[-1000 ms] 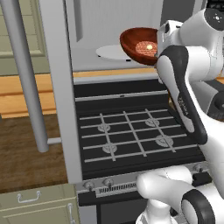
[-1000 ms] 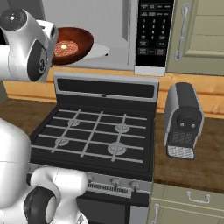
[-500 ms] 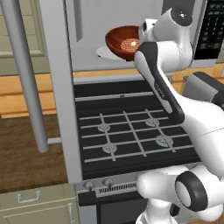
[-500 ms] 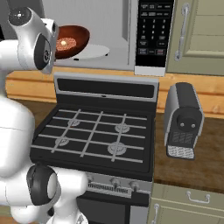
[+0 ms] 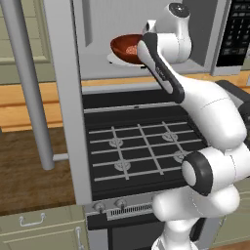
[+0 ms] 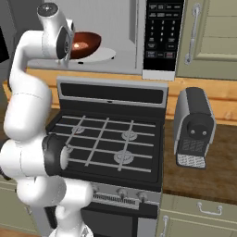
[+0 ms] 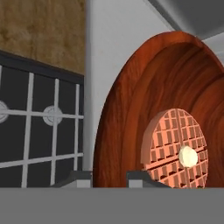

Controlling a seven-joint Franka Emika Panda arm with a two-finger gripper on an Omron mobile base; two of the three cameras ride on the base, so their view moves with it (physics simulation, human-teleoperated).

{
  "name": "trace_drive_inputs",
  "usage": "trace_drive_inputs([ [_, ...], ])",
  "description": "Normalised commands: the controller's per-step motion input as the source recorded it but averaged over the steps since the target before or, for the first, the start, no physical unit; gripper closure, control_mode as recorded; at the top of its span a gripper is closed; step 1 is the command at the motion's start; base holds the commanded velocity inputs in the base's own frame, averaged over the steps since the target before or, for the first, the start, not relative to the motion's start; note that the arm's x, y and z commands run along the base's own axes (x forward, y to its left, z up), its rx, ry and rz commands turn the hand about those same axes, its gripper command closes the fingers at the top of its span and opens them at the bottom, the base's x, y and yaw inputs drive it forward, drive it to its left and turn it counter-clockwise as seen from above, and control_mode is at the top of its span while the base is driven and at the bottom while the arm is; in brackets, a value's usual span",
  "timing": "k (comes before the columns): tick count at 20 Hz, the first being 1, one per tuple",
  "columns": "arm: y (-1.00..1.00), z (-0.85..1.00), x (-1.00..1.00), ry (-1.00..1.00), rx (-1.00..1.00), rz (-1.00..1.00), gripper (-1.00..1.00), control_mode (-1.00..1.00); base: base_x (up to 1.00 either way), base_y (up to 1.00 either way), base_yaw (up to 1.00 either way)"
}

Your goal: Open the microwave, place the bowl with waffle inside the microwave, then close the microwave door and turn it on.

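Swinging leftward over the last second, the arm is now carrying the bowl in past the microwave's opening, where a moment ago it was hanging out in front at the right.

Going from big to small: the microwave (image 6: 121, 34) is standing over the stove (image 6: 109, 139) with its grey cavity exposed, and the microwave door (image 5: 58, 97) is hanging wide open at about 9 o'clock of the cavity in the left base view, its long bar handle (image 5: 27, 83) reaching down in front. The keypad panel (image 6: 162, 32) is sitting at 3 o'clock of the opening. A grey coffee machine is standing on the counter at 3 o'clock of the stove.

The bowl (image 5: 128, 48) is hovering just above the white turntable (image 6: 105, 53), possibly touching it; the angle is making that hard to judge. The waffle (image 7: 177, 149) is lying inside it with its yellow centre showing.

The gripper (image 7: 109, 177) is pinching the bowl's rim, one fingertip on each side of the wall.

Progress: opening is finished and the bowl is arriving inside. Setting it down, letting go, withdrawing, shutting the door and pressing start are all remaining.
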Motion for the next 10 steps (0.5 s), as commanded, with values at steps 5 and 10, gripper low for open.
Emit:
trace_drive_inputs([
  [5,-0.08,0.00,0.97,0.06,0.08,0.00,1.00,-1.00,0.00,0.00,0.00],
  [10,-0.08,-0.14,0.84,0.01,0.04,0.02,1.00,-1.00,0.00,0.00,0.00],
])
